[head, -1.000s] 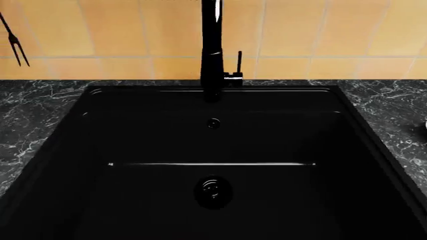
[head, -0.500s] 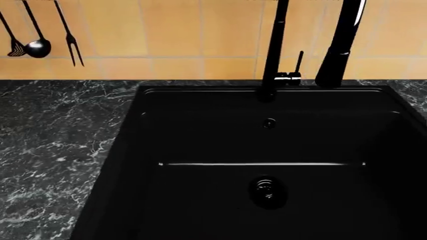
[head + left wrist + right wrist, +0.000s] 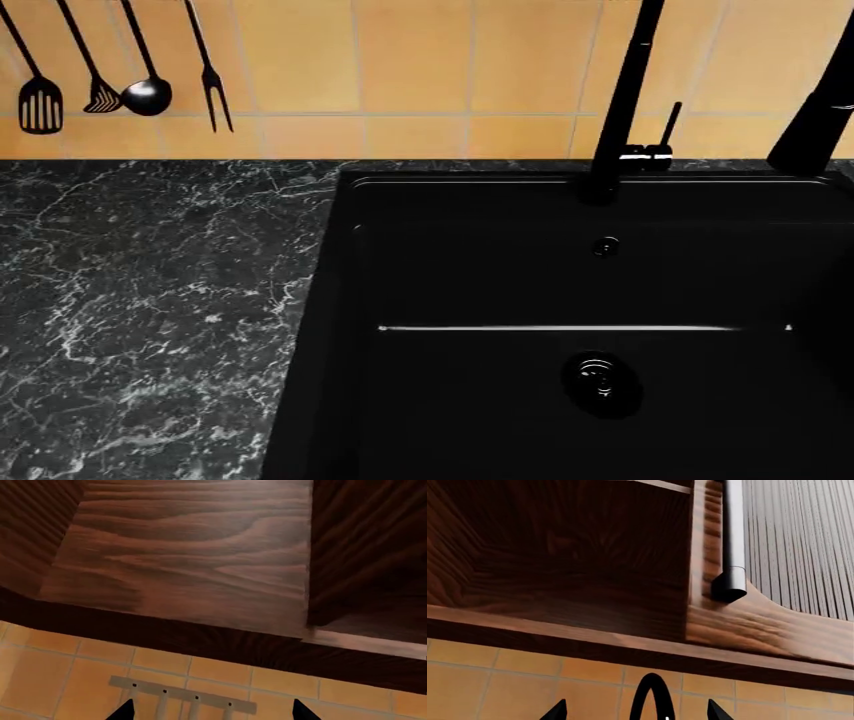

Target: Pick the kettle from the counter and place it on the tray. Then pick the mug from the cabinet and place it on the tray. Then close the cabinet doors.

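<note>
While the head view looks down on the black marble-look counter with white veins (image 3: 147, 320), neither the kettle, the tray nor the mug shows in any picture, so their places and headings cannot be told. The counter runs as a flat band beside the plain black rectangular sink basin (image 3: 561, 300), whose slim black tap (image 3: 621, 100) rises at its back edge. Four black utensils (image 3: 120, 70) hang on the orange tiled wall (image 3: 400, 60).

Only the two dark fingertips of the left gripper (image 3: 210, 712) show, spread well apart and holding nothing; beyond them lie a grey hook rail (image 3: 183, 695) and the dark wood-grain cabinet underside (image 3: 187, 555). The right gripper (image 3: 635, 712) likewise stands spread and bare, the tap's black arch between its tips, with an open wooden cabinet door and its grey bar handle (image 3: 734, 540) beyond.
</note>
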### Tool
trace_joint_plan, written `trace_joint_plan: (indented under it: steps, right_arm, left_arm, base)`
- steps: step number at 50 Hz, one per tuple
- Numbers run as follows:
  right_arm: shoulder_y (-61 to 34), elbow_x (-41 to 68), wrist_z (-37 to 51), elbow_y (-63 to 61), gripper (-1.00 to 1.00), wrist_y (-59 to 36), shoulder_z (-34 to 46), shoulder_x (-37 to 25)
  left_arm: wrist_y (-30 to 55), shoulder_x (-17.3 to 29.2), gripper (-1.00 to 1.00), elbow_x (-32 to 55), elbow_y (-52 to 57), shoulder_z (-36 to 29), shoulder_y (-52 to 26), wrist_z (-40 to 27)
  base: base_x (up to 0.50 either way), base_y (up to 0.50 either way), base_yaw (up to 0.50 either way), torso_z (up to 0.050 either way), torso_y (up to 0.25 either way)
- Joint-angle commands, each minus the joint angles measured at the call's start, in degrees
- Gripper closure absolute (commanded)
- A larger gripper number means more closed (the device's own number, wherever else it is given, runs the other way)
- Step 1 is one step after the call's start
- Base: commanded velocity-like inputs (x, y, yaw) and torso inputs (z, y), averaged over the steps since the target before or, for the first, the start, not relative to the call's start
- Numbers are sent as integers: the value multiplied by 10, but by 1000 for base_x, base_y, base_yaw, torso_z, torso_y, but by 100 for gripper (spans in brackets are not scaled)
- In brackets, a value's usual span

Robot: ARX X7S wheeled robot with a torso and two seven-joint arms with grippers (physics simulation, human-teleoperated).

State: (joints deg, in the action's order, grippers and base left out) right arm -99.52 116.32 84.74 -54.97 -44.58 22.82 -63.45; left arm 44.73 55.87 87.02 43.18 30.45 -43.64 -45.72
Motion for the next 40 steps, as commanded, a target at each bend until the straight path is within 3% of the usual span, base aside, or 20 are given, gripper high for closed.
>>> trace_joint_plan:
  steps: [1, 9, 14, 18, 28, 40]
  right_arm:
    - [28, -8, -12, 2, -100, 14, -7, -14]
    - [15, 6, -6, 4, -100, 13, -2, -14]
    - [7, 23, -4, -4, -100, 21, -9, -25]
    - [16, 27, -9, -10, -100, 28, -17, -38]
    - [35, 23, -15, -16, -100, 31, -21, -50]
    - [58, 11, -23, -20, -100, 37, -26, -55]
  left_arm:
    - [2, 32, -100, -20, -43, -11, -37, -77]
    - [-24, 33, -100, -47, -92, -29, -87, -58]
    - [-39, 36, -100, -31, -134, -90, -170, -29]
    - [-31, 33, -100, -7, -179, -169, -282, -25]
    - [13, -15, -100, -3, -263, -302, -502, -24]
    - [43, -92, -100, -40, -343, -387, -652, -18]
  base:
    - [0, 0, 0, 0, 0]
    - [0, 0, 0, 0, 0]
    - [0, 0, 0, 0, 0]
    - [0, 0, 0, 0, 0]
    - [0, 0, 0, 0, 0]
    - [0, 0, 0, 0, 0]
